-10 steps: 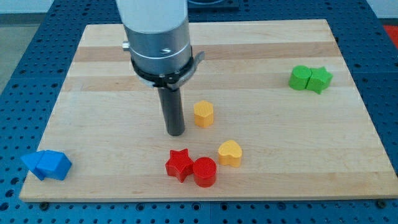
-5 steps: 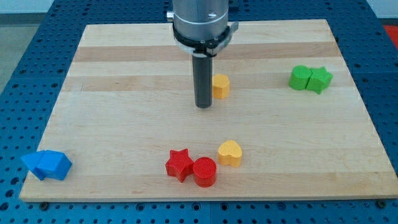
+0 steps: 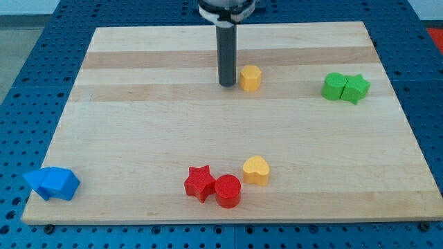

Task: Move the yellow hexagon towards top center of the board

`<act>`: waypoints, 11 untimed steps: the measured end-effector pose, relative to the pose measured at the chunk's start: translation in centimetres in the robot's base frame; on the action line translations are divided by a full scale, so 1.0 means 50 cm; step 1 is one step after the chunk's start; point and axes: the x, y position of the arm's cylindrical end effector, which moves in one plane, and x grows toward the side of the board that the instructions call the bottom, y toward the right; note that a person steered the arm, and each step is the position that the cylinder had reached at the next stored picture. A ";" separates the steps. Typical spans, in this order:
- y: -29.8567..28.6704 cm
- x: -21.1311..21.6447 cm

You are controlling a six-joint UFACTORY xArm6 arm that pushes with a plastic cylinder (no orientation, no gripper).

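Observation:
The yellow hexagon (image 3: 250, 78) sits on the wooden board (image 3: 138, 124) in the upper middle, a little right of centre. My tip (image 3: 227, 84) stands just to the hexagon's left, close beside it; a narrow gap seems to show between them. The rod rises straight up out of the view's top.
A yellow heart (image 3: 256, 169) lies near the view's bottom centre, with a red star (image 3: 199, 182) and a red cylinder (image 3: 227, 191) touching each other to its left. Two green blocks (image 3: 345, 87) sit together at the right. Two blue blocks (image 3: 52, 183) sit at the bottom left corner.
My tip has moved up and to the right across the board, and the yellow hexagon has slid with it from the middle towards the view's top centre.

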 end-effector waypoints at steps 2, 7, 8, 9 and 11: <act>0.082 0.079; 0.013 -0.145; 0.037 -0.103; 0.092 -0.111; 0.079 -0.191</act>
